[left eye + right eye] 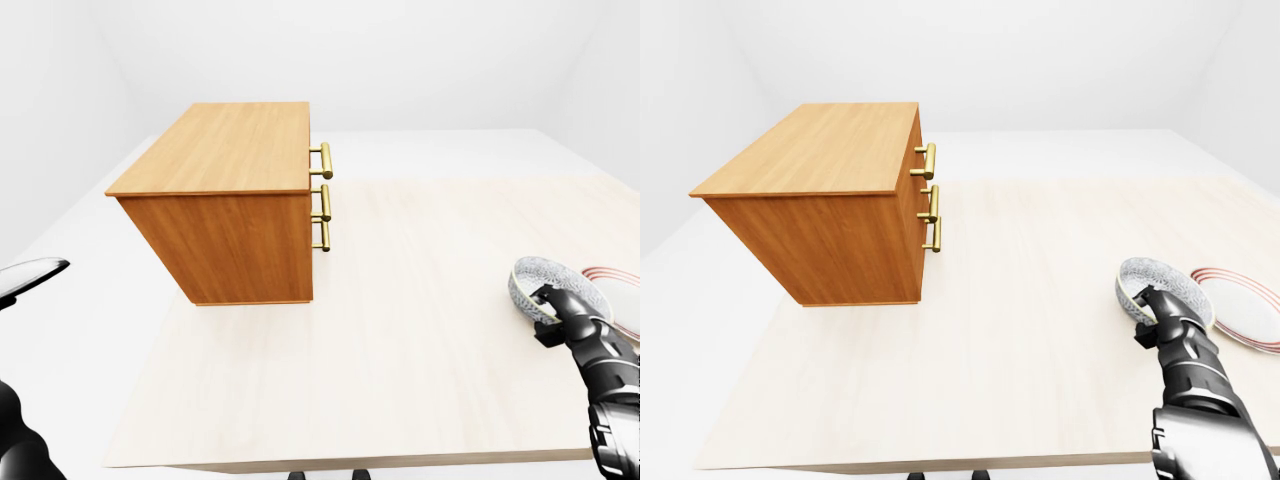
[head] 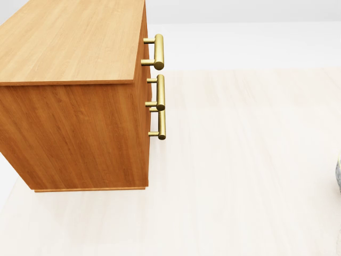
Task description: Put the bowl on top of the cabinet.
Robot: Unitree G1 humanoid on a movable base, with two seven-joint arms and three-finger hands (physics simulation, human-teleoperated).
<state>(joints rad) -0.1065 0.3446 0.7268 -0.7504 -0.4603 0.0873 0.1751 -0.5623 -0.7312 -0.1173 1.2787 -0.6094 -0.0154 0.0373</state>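
A wooden cabinet (image 1: 235, 195) with three brass handles (image 1: 323, 196) stands on the pale table (image 1: 400, 330), left of centre; its flat top is bare. The grey speckled bowl (image 1: 1162, 281) rests on the table at the right of both eye views. My right hand (image 1: 1147, 312) reaches up from the bottom right, and its fingers lie at the bowl's near rim. Whether they close on the rim does not show. My left hand (image 1: 30, 278) hovers at the left edge of the left-eye view, far from the bowl. The head view shows mostly the cabinet (image 2: 74, 96).
A white plate with a pink rim (image 1: 1243, 303) lies just right of the bowl, touching or nearly touching it. The table's near edge (image 1: 350, 462) runs along the bottom of the eye views. White floor and walls surround the table.
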